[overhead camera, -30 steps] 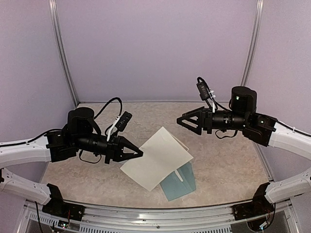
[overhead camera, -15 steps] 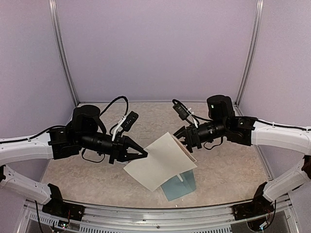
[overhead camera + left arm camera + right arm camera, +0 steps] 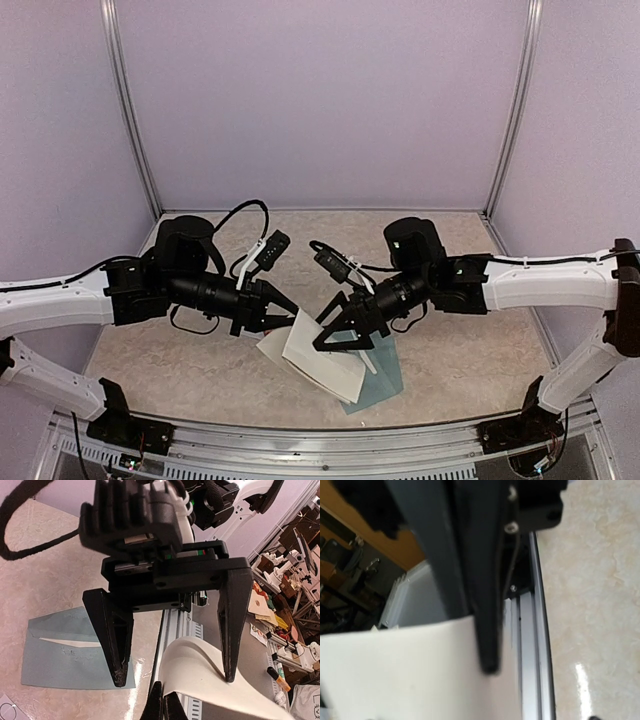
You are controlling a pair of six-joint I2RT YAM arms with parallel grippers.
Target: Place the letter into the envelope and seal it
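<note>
The cream letter [image 3: 322, 362] hangs bent over the table. My left gripper [image 3: 291, 318] is shut on its left edge; in the left wrist view its tips [image 3: 164, 699] pinch the sheet [image 3: 210, 672]. My right gripper [image 3: 338, 342] is wide open and pushes against the sheet from the right. In the left wrist view the right gripper [image 3: 174, 677] faces the camera, with one fingertip [image 3: 229, 672] touching the arched paper. In the right wrist view one blurred finger [image 3: 487, 645] lies against the sheet [image 3: 415, 675]. The teal envelope [image 3: 386, 375] lies flat below, flap open, and also shows in the left wrist view [image 3: 65, 652].
A metal rail [image 3: 330, 440] runs along the table's near edge, close to the envelope. A corner of a small white card with round stickers [image 3: 6, 711] shows near the envelope. Lilac walls [image 3: 320, 100] close in the back and sides.
My right arm has swung left and down from mid-air onto the letter. The sheet, spread wide before, now hangs bent and narrower. My left gripper has shifted slightly right, still gripping it.
</note>
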